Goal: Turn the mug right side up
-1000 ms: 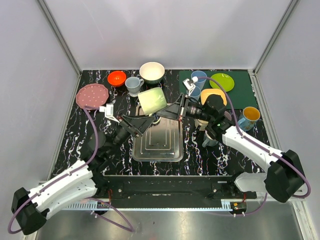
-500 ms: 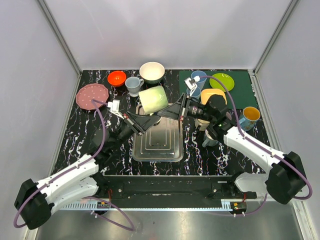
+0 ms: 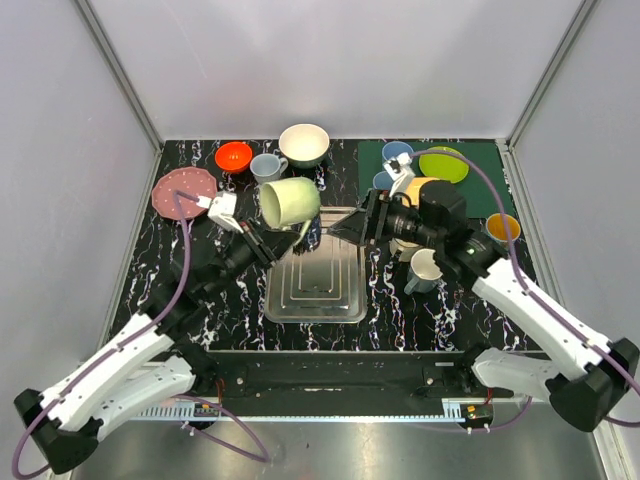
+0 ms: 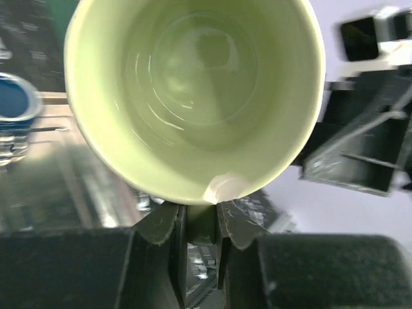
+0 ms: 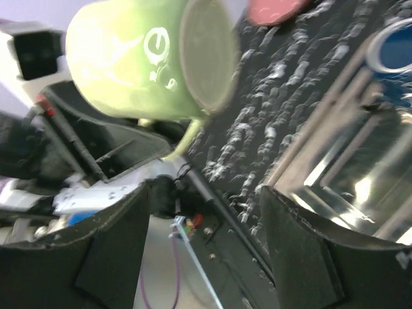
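Pale green glossy ceramic mug (image 3: 290, 201): smooth plain inside, a faint whitish mark on the outer wall (seen from the right wrist), flat duller base. It hangs off the surface above the far end of the rectangular steel tray (image 3: 318, 290), mid-width on the black marbled worktop (image 3: 400, 320) and nearer its far edge.

Left gripper (image 3: 288, 236) is at the mug's near side, fingers clamped together on the handle. Right gripper (image 3: 340, 228) is just beside the mug's base and not touching it, fingers spread with nothing between.

The mug lies on its side. Its long axis runs roughly left to right, mouth toward the left edge, base toward the right.
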Robot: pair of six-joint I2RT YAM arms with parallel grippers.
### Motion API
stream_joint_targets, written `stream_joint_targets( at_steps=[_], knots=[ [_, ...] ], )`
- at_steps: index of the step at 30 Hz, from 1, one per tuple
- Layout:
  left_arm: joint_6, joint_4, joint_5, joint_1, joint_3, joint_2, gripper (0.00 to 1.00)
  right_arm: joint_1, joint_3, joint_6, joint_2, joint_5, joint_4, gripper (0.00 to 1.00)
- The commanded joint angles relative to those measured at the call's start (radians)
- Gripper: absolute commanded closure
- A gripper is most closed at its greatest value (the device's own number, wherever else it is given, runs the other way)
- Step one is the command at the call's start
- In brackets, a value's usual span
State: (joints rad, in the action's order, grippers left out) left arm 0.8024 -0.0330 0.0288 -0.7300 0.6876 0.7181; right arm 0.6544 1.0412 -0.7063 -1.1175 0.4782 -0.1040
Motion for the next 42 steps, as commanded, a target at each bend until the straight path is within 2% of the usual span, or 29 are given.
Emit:
stream_joint_targets(
  at_steps=[1, 2, 3, 5, 8, 12, 17, 21, 29, 42],
  knots=[
    [-0.241, 0.402, -0.335, 0.007, 0.209, -0.028, 1.00, 0.005, 0.131, 0.185, 0.073, -0.379, -0.393, 0.25],
    [-0.264, 0.465, -0.446, 0.009, 0.272, 0.018, 1.00, 0.004, 0.134, 0.194, 0.082, -0.407, -0.411, 0.25],
    [-0.266, 0.624, -0.505, 0.011, 0.306, 0.052, 1.00, 0.005, 0.129, 0.206, 0.102, -0.424, -0.425, 0.25],
    [-0.298, 0.724, -0.567, 0.029, 0.364, 0.152, 1.00, 0.005, 0.117, 0.214, 0.122, -0.451, -0.427, 0.25],
    [-0.331, 0.798, -0.535, 0.081, 0.360, 0.242, 1.00, 0.005, 0.086, 0.225, 0.151, -0.461, -0.428, 0.25],
    [-0.350, 0.753, -0.457, 0.185, 0.326, 0.311, 1.00, 0.005, 0.054, 0.234, 0.179, -0.466, -0.441, 0.26],
    [-0.367, 0.708, -0.431, 0.247, 0.319, 0.414, 1.00, 0.004, 0.010, 0.237, 0.217, -0.467, -0.448, 0.26],
    [-0.371, 0.615, -0.342, 0.351, 0.305, 0.487, 1.00, 0.004, -0.030, 0.228, 0.237, -0.460, -0.448, 0.27],
    [-0.382, 0.525, -0.322, 0.429, 0.365, 0.725, 1.00, 0.004, -0.049, 0.217, 0.251, -0.444, -0.453, 0.27],
    [-0.430, 0.490, -0.333, 0.511, 0.515, 0.958, 1.00, 0.004, -0.072, 0.220, 0.248, -0.446, -0.462, 0.27]
  ],
)
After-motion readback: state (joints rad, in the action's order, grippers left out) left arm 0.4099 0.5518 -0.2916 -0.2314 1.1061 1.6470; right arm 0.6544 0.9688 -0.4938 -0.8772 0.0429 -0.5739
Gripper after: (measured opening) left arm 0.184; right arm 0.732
